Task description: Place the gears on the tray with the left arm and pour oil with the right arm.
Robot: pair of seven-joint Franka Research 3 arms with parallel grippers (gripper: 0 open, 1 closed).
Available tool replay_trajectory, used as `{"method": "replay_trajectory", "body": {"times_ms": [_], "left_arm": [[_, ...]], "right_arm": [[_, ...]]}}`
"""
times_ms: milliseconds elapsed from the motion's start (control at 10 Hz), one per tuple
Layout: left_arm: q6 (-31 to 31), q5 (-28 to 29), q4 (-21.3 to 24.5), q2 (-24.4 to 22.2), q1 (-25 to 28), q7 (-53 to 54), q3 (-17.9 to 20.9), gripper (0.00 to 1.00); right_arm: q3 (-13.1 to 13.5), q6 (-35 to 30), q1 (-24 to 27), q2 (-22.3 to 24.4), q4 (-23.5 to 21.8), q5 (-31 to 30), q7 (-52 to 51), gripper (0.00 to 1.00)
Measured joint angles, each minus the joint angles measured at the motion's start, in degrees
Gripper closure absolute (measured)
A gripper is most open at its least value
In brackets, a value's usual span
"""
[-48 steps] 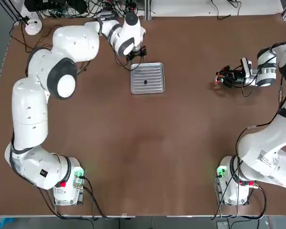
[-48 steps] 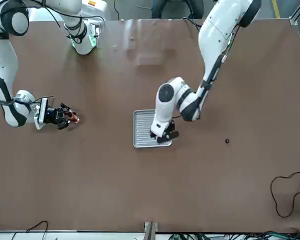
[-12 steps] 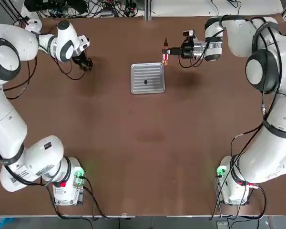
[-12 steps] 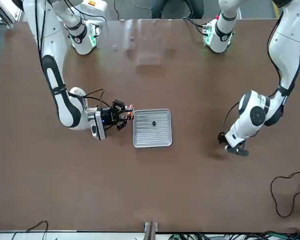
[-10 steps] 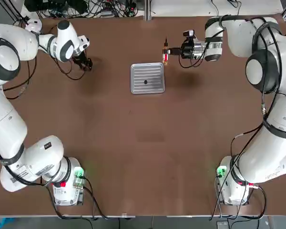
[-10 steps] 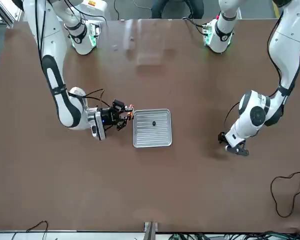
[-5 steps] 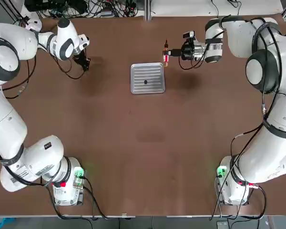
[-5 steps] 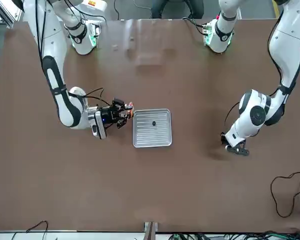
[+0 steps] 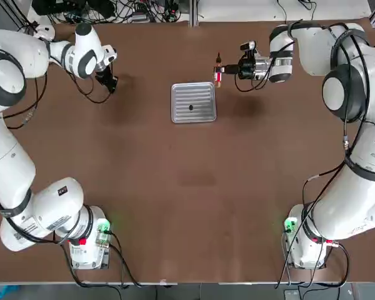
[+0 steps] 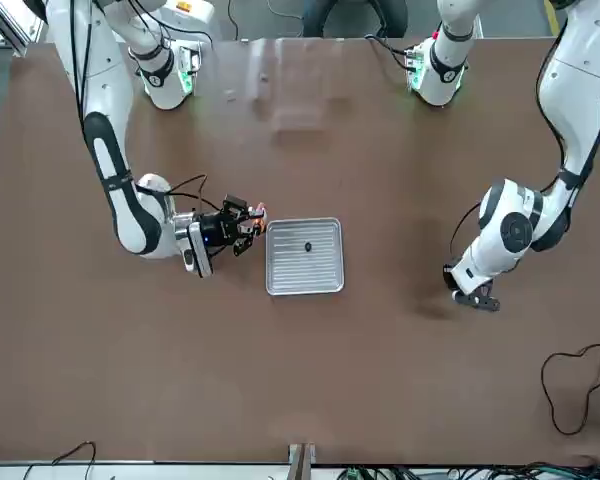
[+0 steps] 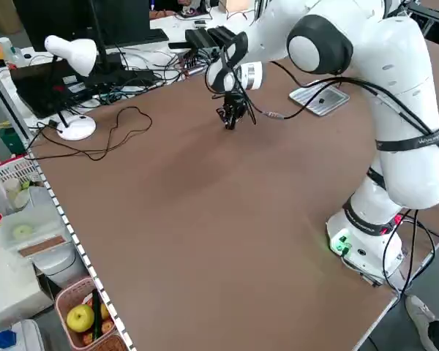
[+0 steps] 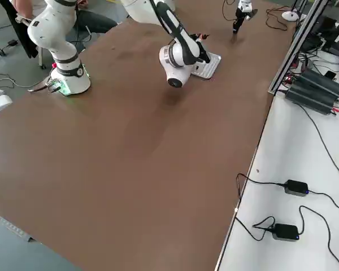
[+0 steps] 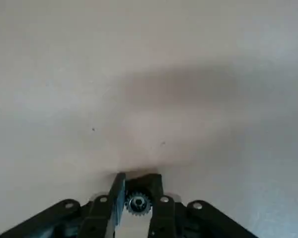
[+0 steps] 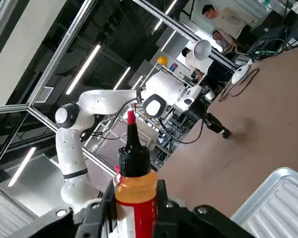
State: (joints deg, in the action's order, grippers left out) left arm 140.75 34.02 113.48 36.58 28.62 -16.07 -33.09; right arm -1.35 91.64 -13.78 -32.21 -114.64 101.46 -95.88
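Note:
My left gripper (image 13: 138,184) is shut on a small dark toothed gear (image 13: 137,203), held just above the brown table at its far left (image 9: 110,82), well apart from the tray. The ribbed silvery tray (image 9: 194,102) lies at the far middle with another dark gear (image 9: 190,107) on it. My right gripper (image 9: 230,70) is shut on the oil bottle (image 9: 218,72), a clear bottle with a red label and a pointed tip (image 14: 131,124), and hovers just beyond the tray's far right corner (image 10: 242,228).
A white desk lamp (image 11: 72,55) and loose cables (image 11: 106,142) lie along the table's far left edge. Both arm bases with green lights (image 9: 100,232) stand at the near edge. A person (image 14: 223,22) is in the room beyond the table.
The left gripper's fingers closed on the gear and it rose slightly off the table. The right gripper with the bottle has barely shifted.

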Motion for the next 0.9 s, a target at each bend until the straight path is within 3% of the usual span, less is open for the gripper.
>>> {"method": "replay_trajectory", "body": {"times_ms": [500,900], "left_arm": [[-12.2,0.0,-6.4,-0.3,-1.2,-15.6,-12.4,0.74],[-13.7,-7.2,-12.7,0.8,-13.4,-30.7,-13.9,0.74]], "right_arm": [[0.1,-0.1,0.4,0.0,0.0,0.1,0.0,0.67],[0.3,-2.5,2.3,0.0,0.0,0.1,3.0,0.67]]}}
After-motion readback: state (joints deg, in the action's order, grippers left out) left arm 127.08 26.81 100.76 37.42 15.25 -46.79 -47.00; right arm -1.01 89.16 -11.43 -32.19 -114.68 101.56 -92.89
